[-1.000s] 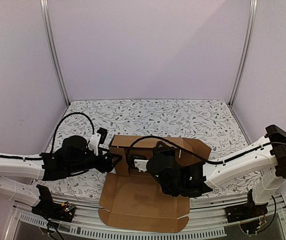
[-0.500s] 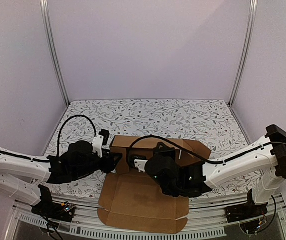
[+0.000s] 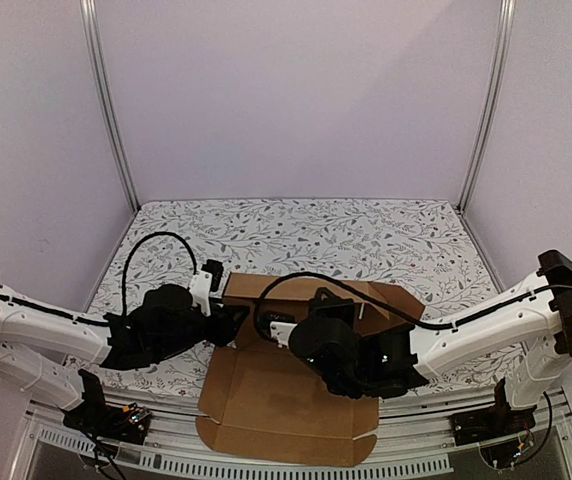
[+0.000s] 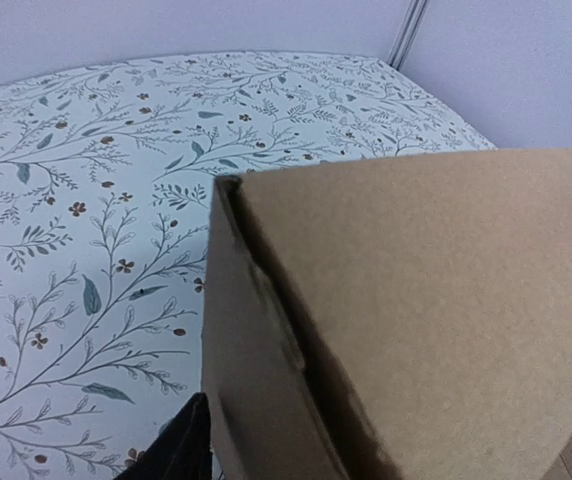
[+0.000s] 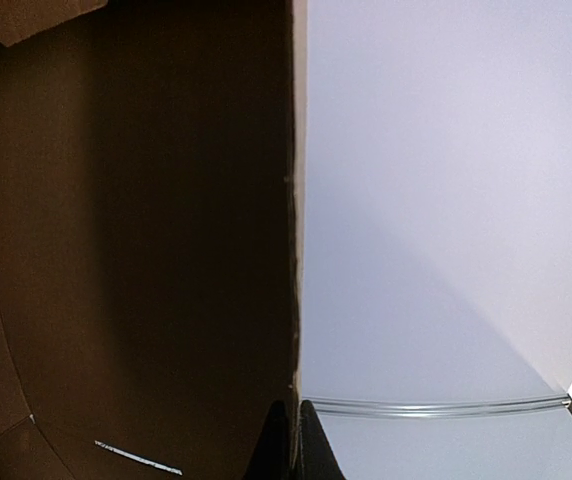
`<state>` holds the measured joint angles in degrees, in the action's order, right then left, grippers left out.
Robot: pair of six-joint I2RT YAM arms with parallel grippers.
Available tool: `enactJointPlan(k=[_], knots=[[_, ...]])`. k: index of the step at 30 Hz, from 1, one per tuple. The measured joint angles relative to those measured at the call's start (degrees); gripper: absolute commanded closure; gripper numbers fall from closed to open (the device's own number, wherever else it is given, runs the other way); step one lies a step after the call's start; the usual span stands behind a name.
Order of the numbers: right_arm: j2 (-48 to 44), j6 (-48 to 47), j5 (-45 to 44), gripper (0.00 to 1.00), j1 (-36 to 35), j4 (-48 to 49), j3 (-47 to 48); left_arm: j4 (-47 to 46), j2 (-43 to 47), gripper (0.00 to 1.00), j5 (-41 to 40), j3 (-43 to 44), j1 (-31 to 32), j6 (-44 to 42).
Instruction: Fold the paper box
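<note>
Left gripper point(image 3: 230, 318) has neared the paper box point(image 3: 286, 400), grip unreadable. Only the right wrist view shows right gripper point(image 5: 291, 442) pinching its edge. Floral table point(image 3: 366, 230), lilac panels point(image 3: 296, 100).

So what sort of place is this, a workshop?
Probably a robot test booth in a lab: plain lilac walls framed by metal posts, a flower-patterned table, and a left arm and right arm bolted at its near edge, working a brown paper box.

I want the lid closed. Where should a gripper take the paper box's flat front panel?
Pinch the flat front panel of the paper box at its near edge, from the arms' side: that edge seems to jut past the table, likely leaving room underneath.
</note>
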<state>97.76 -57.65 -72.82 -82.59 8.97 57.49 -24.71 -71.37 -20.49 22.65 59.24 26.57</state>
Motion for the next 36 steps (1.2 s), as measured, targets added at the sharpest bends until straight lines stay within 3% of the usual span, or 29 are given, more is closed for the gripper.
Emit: enactJointPlan(k=[8,10,14,18,27,30,32,36], knots=[[0.0,3.3,0.3,1.00,-0.4,-3.1,1.5,-3.5,-4.6,0.44,-2.0,0.2,0.0,-0.2],[0.0,4.0,0.3,1.00,-0.5,-4.2,1.7,-4.2,-5.7,0.51,-2.4,0.2,0.1,-0.3],[0.0,5.5,0.3,1.00,-0.6,-5.7,2.3,-6.1,-7.3,0.79,-3.3,0.3,0.4,-0.3],[0.0,7.4,0.1,1.00,-0.6,-7.8,3.1,-6.9,-8.2,1.00,-5.1,0.3,0.6,-0.9],[0.0,11.2,0.8,0.99,-1.1,-12.7,6.1,-7.0,-8.7,1.00,-7.0,0.3,0.8,-2.3],[0.0,12.3,1.0,0.89,-1.1,-14.1,6.6,-6.4,-8.7,1.00,-7.3,0.7,0.8,-2.6],[0.0,13.3,1.5,0.76,-1.2,-14.7,7.0,-5.9,-8.7,1.00,-7.7,1.1,0.7,-2.5],[0.0,15.3,3.1,0.60,-1.2,-15.9,7.5,-5.1,-8.6,1.00,-7.2,2.7,1.1,-3.0]])
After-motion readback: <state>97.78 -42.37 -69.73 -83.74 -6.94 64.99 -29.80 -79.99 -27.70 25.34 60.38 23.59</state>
